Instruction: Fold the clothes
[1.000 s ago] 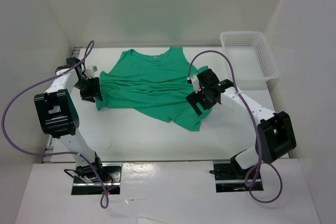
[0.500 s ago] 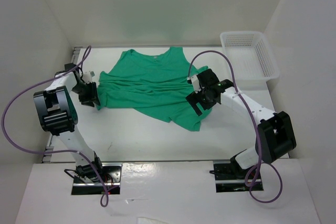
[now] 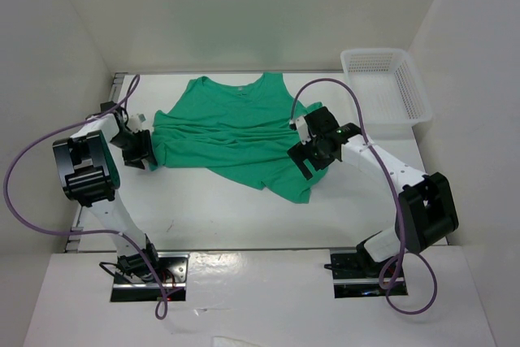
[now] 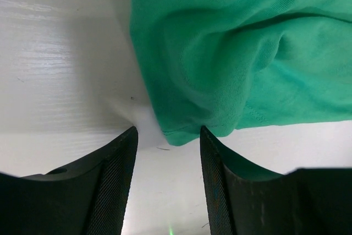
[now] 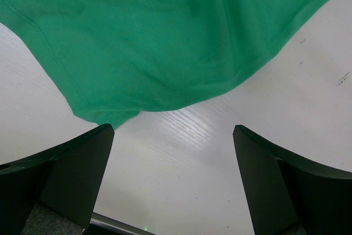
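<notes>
The clothes, one green T-shirt (image 3: 227,132), lie rumpled and spread on the white table (image 3: 219,209), collar toward the back wall. My left gripper (image 3: 145,154) sits low at the shirt's left corner. In the left wrist view its jaws (image 4: 168,131) stand apart, and a bunched green corner (image 4: 181,133) lies just at the fingertips, not pinched. My right gripper (image 3: 305,163) hovers over the shirt's near right part. Seen from the right wrist, that gripper (image 5: 173,127) is wide open over bare table, the hem (image 5: 165,42) just beyond its tips.
A white mesh basket (image 3: 386,83) stands at the back right of the table. White walls close in the left, back and right sides. Purple cables loop off both arms.
The left gripper has moved down and slightly nearer along the shirt's left corner, and its arm has swung a little. The right arm has not moved.
</notes>
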### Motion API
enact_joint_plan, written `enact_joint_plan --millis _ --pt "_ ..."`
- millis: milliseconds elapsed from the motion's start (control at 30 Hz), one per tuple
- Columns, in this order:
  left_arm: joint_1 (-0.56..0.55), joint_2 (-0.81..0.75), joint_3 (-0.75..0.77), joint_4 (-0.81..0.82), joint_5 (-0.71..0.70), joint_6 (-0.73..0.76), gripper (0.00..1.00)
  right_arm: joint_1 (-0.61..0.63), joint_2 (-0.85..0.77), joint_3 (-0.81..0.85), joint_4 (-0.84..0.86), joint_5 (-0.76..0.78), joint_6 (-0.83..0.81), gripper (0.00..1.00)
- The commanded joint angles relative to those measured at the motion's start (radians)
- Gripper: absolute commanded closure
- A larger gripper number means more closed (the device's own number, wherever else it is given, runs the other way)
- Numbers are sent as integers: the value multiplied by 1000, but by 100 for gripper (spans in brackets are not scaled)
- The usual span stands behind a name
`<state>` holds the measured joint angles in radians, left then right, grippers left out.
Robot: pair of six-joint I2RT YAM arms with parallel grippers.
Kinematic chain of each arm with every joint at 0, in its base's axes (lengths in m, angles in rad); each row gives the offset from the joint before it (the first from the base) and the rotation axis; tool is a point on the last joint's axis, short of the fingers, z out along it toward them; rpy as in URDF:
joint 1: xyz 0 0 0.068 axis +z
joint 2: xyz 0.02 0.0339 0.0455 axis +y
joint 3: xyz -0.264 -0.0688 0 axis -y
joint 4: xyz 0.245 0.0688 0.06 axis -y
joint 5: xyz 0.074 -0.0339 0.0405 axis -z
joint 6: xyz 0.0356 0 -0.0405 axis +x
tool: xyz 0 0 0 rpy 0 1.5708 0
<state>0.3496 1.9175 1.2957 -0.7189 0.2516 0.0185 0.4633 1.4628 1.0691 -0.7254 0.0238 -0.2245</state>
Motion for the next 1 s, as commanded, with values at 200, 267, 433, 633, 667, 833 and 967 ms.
enact_joint_plan --millis 200,267,433,633,667,833,967 --pt "6 14 -16 24 72 3 43 18 -19 -11 34 21 14 2" --pt "6 14 -16 24 81 12 43 28 -19 -11 43 30 14 2" --pt "6 23 -16 24 101 12 43 28 -10 -11 43 39 14 2" --pt "6 23 -16 24 112 12 43 37 -10 -20 43 39 14 2" --pt "6 23 -16 24 112 21 43 37 -10 -20 43 39 14 2" --pt "6 32 -16 24 140 21 43 37 -10 -20 43 39 14 2" --pt "6 32 -16 24 150 31 48 37 -10 -20 43 39 14 2"
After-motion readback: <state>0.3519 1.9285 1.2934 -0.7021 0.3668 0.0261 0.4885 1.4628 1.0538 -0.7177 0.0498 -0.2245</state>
